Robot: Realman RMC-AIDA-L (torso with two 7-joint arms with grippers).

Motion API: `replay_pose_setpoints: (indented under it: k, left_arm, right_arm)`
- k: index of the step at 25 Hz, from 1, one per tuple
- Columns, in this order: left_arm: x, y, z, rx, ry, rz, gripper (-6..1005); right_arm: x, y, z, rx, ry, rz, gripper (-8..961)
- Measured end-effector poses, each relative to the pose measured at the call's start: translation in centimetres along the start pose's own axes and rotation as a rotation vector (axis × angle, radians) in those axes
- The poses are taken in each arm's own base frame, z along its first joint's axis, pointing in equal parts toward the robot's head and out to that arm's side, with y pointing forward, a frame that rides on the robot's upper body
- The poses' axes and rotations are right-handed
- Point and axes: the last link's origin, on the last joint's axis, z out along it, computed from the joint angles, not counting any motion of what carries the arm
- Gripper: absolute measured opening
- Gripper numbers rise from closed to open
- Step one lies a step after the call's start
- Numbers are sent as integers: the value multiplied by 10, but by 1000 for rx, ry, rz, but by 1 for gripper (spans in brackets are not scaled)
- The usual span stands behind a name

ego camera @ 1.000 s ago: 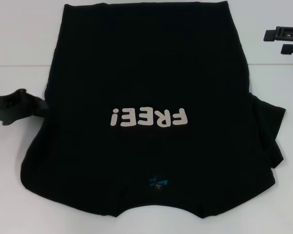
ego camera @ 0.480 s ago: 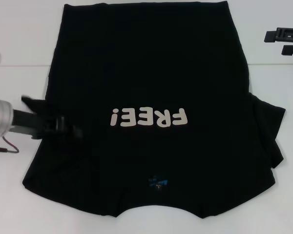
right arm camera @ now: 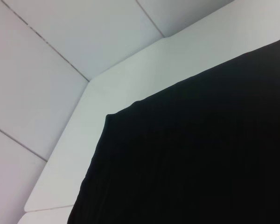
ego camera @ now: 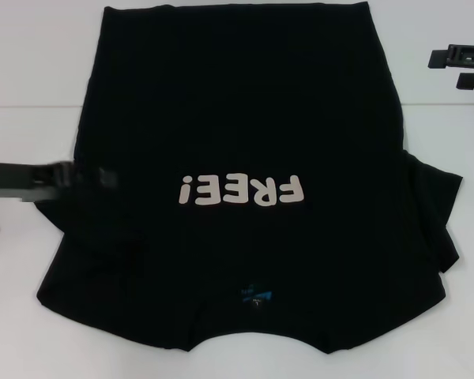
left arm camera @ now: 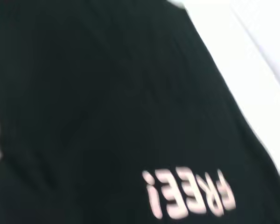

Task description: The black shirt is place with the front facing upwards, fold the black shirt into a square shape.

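One black shirt (ego camera: 237,142) covers most of the white table (ego camera: 24,71), lying flat with its front up. Its pale "FREE!" lettering (ego camera: 242,190) sits across the chest and reads upside down from the head view, so the collar end lies at the near edge and the hem reaches the far edge. A small blue neck label (ego camera: 255,298) shows just inside the collar. On the robot's right side the sleeve (ego camera: 441,217) sticks out past the body of the shirt, rumpled into a few folds. On the robot's left side part of the sleeve sticks out too, just on the near side of the gripper.

The left gripper (ego camera: 99,177) comes in low from the left edge of the head view, its dark arm stretched across the table and its tip over the left edge of the shirt, level with the lettering. Black fingers against black cloth blend together, so I cannot tell whether this hand is open, closed or gripping the shirt. The left wrist view shows the shirt and its lettering from close above, with some white table beside it.

The right gripper (ego camera: 464,68) is parked high at the far right, well apart from the shirt. It is fully open. The right wrist view shows a corner of the shirt on the table.
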Motion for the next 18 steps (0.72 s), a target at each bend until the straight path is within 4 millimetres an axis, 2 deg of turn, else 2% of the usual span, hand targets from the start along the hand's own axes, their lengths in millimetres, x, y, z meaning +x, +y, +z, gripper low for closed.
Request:
replay_pose_setpoints:
  k: [4,7,18]
  left_arm:
    - [-3,-20,-12,-5,37,-225,504]
    - [-9,-28,-13,-1,52,-307,706]
    - [-37,-45,-3,29,17,-466,707]
  right_arm:
    - [0,0,0,-2,2,0,915]
    - [0,0,0,-3,1,1,914]
    - [0,0,0,-3,3,0,914]
